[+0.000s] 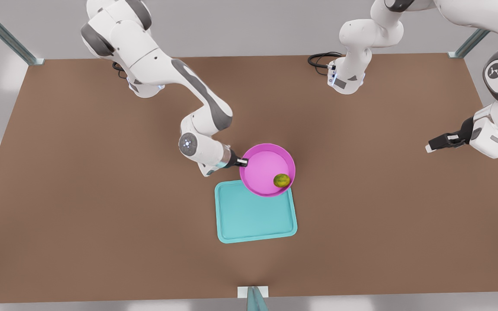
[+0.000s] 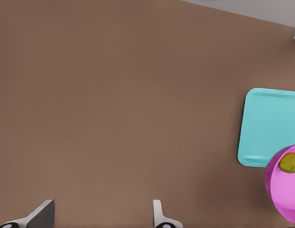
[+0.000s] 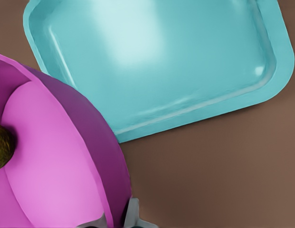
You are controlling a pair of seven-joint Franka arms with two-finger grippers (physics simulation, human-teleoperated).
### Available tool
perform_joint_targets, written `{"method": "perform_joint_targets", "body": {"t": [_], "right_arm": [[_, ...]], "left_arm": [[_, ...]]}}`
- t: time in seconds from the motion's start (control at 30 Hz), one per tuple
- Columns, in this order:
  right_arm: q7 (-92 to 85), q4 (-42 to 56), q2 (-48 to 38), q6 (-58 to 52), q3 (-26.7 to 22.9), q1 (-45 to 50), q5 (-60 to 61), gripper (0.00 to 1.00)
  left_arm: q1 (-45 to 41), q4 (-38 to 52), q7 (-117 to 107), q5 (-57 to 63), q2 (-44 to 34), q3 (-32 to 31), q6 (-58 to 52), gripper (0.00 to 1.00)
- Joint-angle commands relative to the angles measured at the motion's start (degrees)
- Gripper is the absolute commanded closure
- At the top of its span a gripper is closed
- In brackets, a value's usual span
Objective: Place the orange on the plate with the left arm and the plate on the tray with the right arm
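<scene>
The pink plate (image 1: 264,166) hangs tilted above the table, over the far edge of the teal tray (image 1: 253,220). My right gripper (image 1: 244,162) is shut on the plate's rim, on the side toward the front view's left. The orange (image 1: 282,180) lies inside the plate near its low rim. In the right wrist view the plate (image 3: 52,161) is clamped at its rim by my right gripper (image 3: 120,216), with the orange (image 3: 2,145) and tray (image 3: 157,61) beyond. My left gripper (image 1: 430,147) waits open at the front view's far right. In its wrist view my left gripper (image 2: 101,209) holds nothing.
The brown table (image 1: 102,194) spreads wide around the tray. Both arm bases stand at the table's far edge, and a metal post (image 1: 253,298) sits at the near edge. From the left wrist the tray (image 2: 271,128), plate (image 2: 285,194) and orange (image 2: 290,162) show far off.
</scene>
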Motion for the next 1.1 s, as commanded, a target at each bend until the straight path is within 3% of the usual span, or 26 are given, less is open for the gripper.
{"method": "perform_joint_targets", "body": {"t": [0.0, 0.33, 0.37, 0.4, 0.73, 0.8, 0.83, 0.87, 0.9, 0.93, 1.07], "right_arm": [[1.82, 4.30, 3.85, 2.20, -1.07, -0.46, 0.06, 0.79], [-0.55, 6.15, 9.22, 6.51, -2.48, -0.11, -0.47, 0.79], [-0.55, 6.15, 9.22, 6.42, -2.48, -0.20, -0.47, 0.57], [-0.55, 6.15, 9.48, 6.42, -2.48, -0.11, -0.47, 0.00], [-0.03, 5.19, 5.54, 5.19, -3.09, -0.20, -0.65, 0.00], [-4.04, -0.18, -9.66, -23.04, -12.30, -2.12, -3.10, 0.00], [-17.39, 2.45, -16.07, -40.64, -17.05, -5.91, -14.22, 0.00], [-26.11, 4.57, -22.41, -46.57, -19.00, -7.31, -32.34, 0.00], [-30.52, 4.57, -29.36, -48.68, -18.92, -7.67, -43.35, 0.00], [-31.93, 4.92, -33.32, -51.15, -18.92, -8.02, -45.03, 0.00], [-32.55, 5.18, -34.11, -52.91, -19.00, -10.04, -44.77, 0.00]], "left_arm": [[-0.02, 0.03, 0.44, 0.00, -0.07, 0.02, 0.54, 0.00], [-0.02, 0.03, 0.44, -0.08, 0.37, 0.02, 0.71, 0.00], [-0.02, 0.03, 0.44, -0.08, 0.28, 0.02, 0.62, 0.00], [-0.02, 0.03, 0.44, -0.08, 0.28, 0.02, 0.54, 0.00], [-0.02, -0.15, 0.44, -0.08, 0.28, 0.02, 0.54, 0.00], [-0.02, -0.15, 0.44, -0.08, 0.28, 0.02, 0.54, 0.00], [-0.02, -0.15, 0.44, -0.08, 0.37, 0.02, 0.62, 0.00], [-0.02, -0.15, 0.44, -0.08, 0.37, 0.02, 0.62, 0.00], [-0.02, -0.24, 0.44, -0.08, 0.37, 0.02, 0.62, 0.00], [-0.02, -0.32, 0.44, -0.08, 0.37, 0.02, 0.62, 0.00], [-0.02, -0.24, 0.44, -0.08, 0.28, 0.02, 0.54, 0.00]]}}
